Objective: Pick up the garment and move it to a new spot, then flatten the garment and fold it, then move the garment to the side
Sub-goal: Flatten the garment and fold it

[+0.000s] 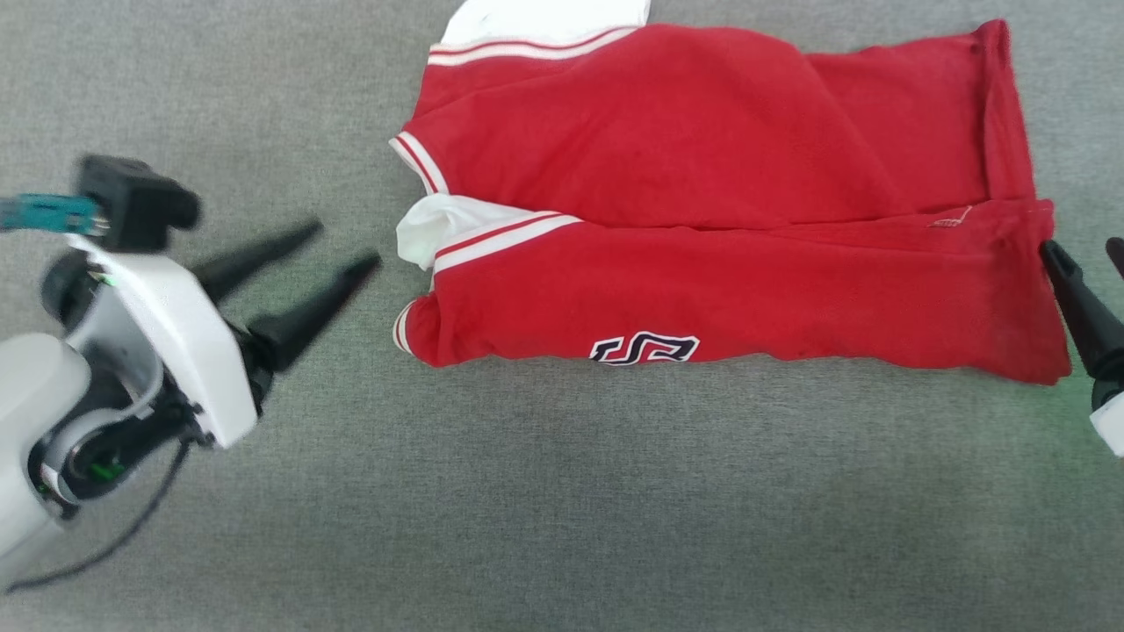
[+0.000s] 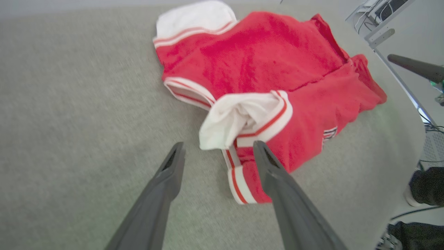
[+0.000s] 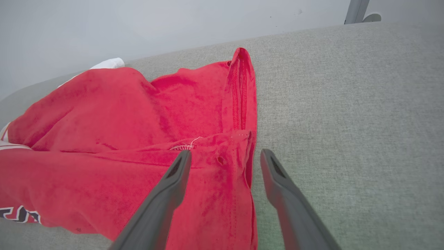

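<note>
The garment lies folded lengthwise on the grey surface, red with white sleeve panels at its left end and black lettering along its near edge. My left gripper is open just left of the garment's sleeve end, empty. In the left wrist view the garment has its white sleeve just beyond the open left gripper. My right gripper stands at the garment's right hem, partly cut off. In the right wrist view the right gripper is open astride the garment's hem edge, gripping nothing.
The grey fabric-covered surface stretches around the garment. In the left wrist view the surface's edge runs along the right, with a metal frame, cables and a person's dark shoe beyond it.
</note>
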`<state>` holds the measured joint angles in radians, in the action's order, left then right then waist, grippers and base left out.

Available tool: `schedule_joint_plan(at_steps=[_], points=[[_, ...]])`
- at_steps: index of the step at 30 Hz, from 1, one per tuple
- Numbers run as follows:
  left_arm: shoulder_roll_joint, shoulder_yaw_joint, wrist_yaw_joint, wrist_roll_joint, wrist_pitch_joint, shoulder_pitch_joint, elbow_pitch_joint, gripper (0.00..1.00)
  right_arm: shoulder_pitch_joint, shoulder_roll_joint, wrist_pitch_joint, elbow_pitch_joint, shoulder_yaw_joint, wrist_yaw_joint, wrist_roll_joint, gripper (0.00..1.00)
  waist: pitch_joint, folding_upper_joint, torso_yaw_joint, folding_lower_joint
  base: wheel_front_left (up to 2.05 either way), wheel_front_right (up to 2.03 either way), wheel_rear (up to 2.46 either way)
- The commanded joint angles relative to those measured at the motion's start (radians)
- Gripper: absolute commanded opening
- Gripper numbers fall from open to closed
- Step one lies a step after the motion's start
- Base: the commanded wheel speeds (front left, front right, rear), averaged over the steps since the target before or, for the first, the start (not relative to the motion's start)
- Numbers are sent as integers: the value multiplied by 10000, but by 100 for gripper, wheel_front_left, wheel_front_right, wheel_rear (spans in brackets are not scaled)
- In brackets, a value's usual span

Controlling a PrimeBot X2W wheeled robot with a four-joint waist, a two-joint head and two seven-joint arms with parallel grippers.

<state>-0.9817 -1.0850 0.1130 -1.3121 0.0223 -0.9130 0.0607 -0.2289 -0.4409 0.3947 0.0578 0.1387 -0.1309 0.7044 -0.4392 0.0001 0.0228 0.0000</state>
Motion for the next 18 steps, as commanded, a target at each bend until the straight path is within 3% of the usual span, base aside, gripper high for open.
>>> schedule_joint_plan(at_steps=[1,9,18], points=[[-124,-306,-145,-576,-1150,-9,-337,100,131,89,-4,27,2,3,32,100,200,-1,-81,0,0,0,0],[-313,-780,-160,-2177,-3681,-97,-1011,100,144,193,-1,107,-168,2,113,100,132,-1,-413,0,0,0,0],[737,-979,-287,-2530,-4676,-561,893,100,-173,225,-118,52,-446,3,229,100,-275,-1,-931,0,0,0,0]])
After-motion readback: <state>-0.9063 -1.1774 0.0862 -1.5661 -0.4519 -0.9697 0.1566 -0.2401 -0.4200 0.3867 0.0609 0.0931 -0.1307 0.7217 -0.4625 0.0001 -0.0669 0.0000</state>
